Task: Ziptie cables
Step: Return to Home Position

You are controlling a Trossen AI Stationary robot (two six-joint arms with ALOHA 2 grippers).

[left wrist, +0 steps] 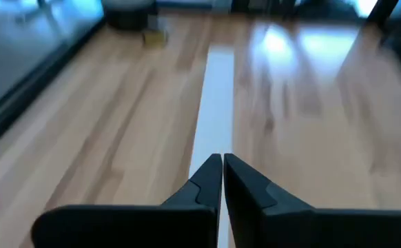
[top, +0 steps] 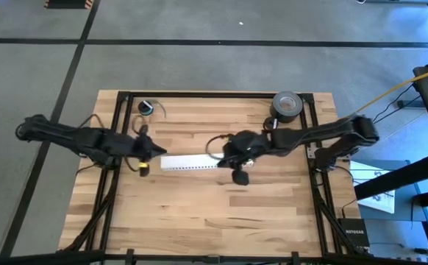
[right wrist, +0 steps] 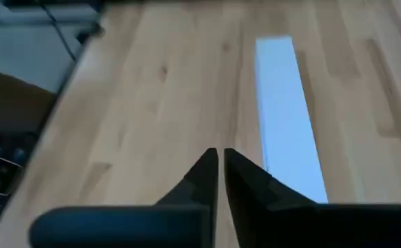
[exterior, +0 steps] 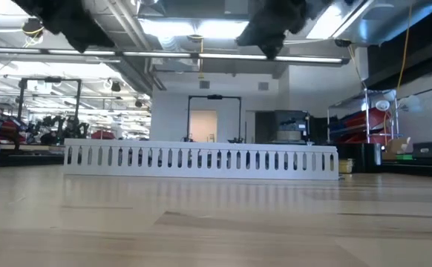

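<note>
Black cables show along both arms, but the black zipties do not show in any view. A long white slotted strip (top: 188, 163) lies flat on the wooden table between the two arms and stands across the low view (exterior: 201, 159). My left gripper (top: 159, 152) hovers shut at the strip's left end; in its wrist view the shut fingers (left wrist: 222, 164) point along the strip (left wrist: 214, 103). My right gripper (top: 220, 160) hovers shut at the strip's right end, with the strip (right wrist: 286, 117) beside its fingers (right wrist: 219, 157). In the low view both arms (exterior: 272, 33) hang above the strip, touching nothing.
A small round coil with a green wire (top: 148, 107) lies near the far left corner and a grey tape roll (top: 287, 105) near the far right. A black frame (top: 214, 94) runs along the table's edges. Bare wood spreads over the near half (top: 214, 213).
</note>
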